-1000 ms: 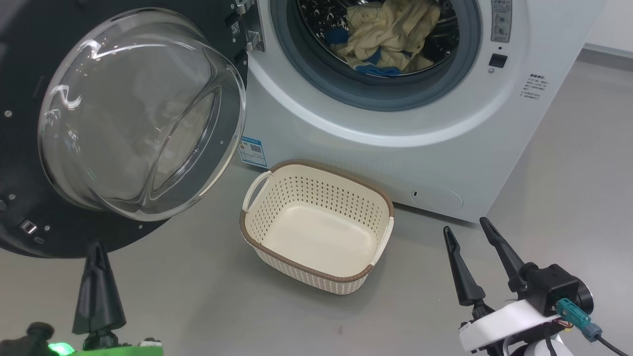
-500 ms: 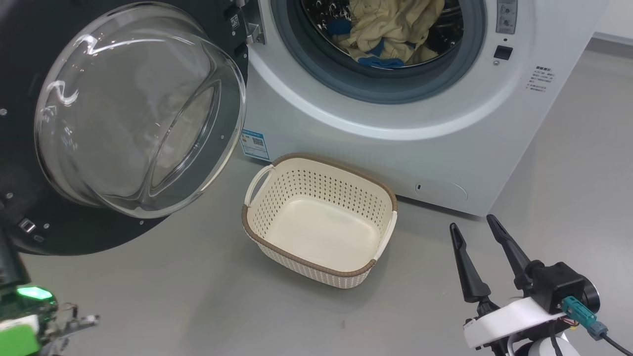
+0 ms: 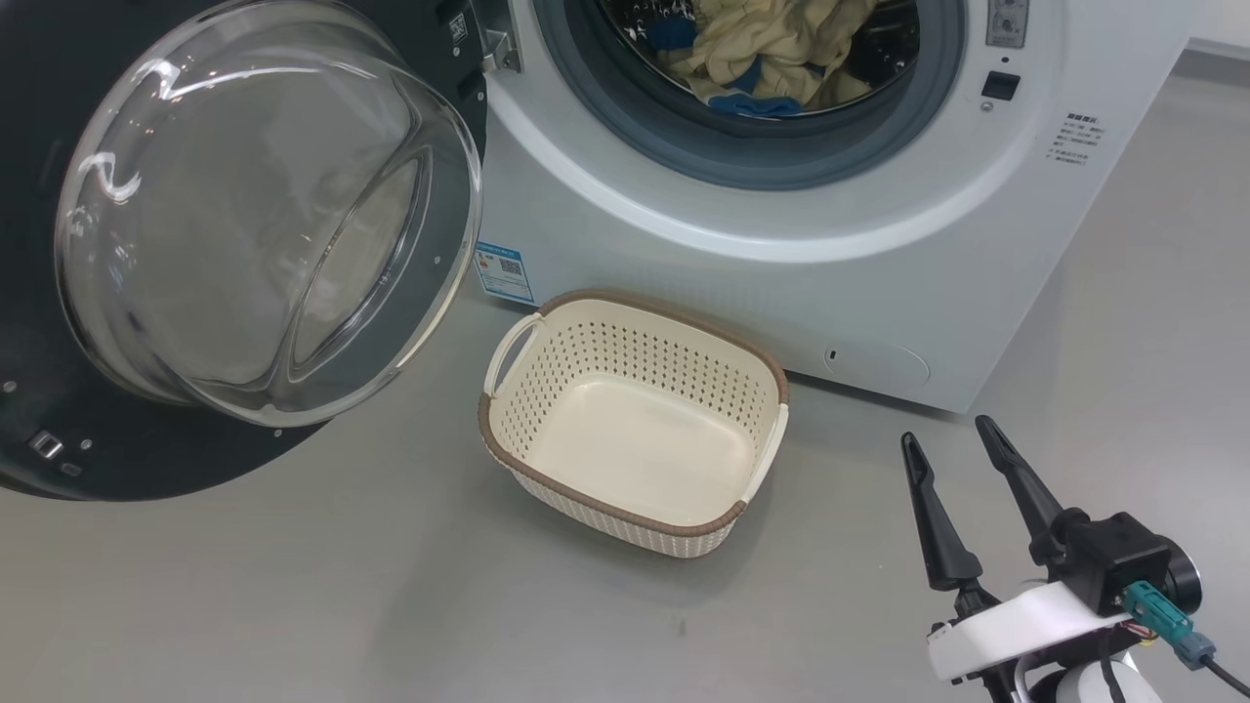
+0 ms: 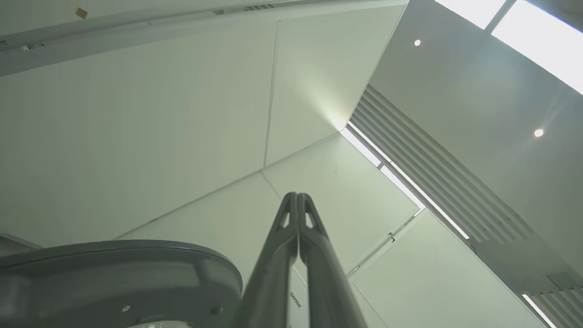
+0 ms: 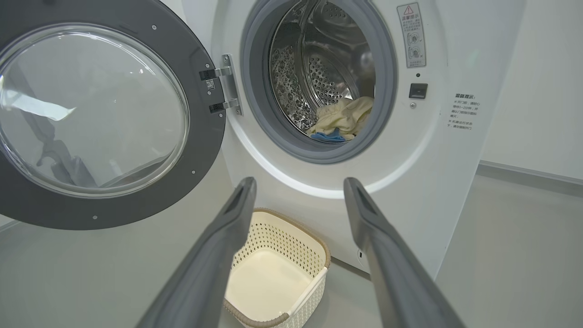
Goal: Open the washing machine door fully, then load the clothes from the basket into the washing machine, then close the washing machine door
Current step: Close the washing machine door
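The washing machine door [image 3: 146, 459] stands swung wide open to the left, its clear glass bowl [image 3: 264, 215] bulging toward me. The clothes [image 3: 771, 49], cream-yellow with blue parts, lie inside the steel drum of the white washing machine [image 3: 781, 283]. On the floor in front of it sits the basket [image 3: 605, 513], with nothing in it. My right gripper [image 3: 947, 433] is open at the lower right, to the right of the basket, holding nothing. The right wrist view shows the door [image 5: 205, 150], the clothes [image 5: 341, 123] and the basket [image 5: 319, 248] beyond the open right gripper [image 5: 299, 182]. My left gripper [image 4: 297, 197] is shut on nothing, pointing up at the ceiling.
Grey floor [image 3: 342, 605] spreads around the basket and to the right of the machine. A blue label sticker [image 3: 503, 273] sits on the machine's lower left front. In the left wrist view a grey rounded part [image 4: 114, 269] sits at the lower left, below pale wall panels.
My left gripper, at the head view's lower left a second ago, has swung out past its left edge. The head camera has shifted slightly. The right gripper stays open.
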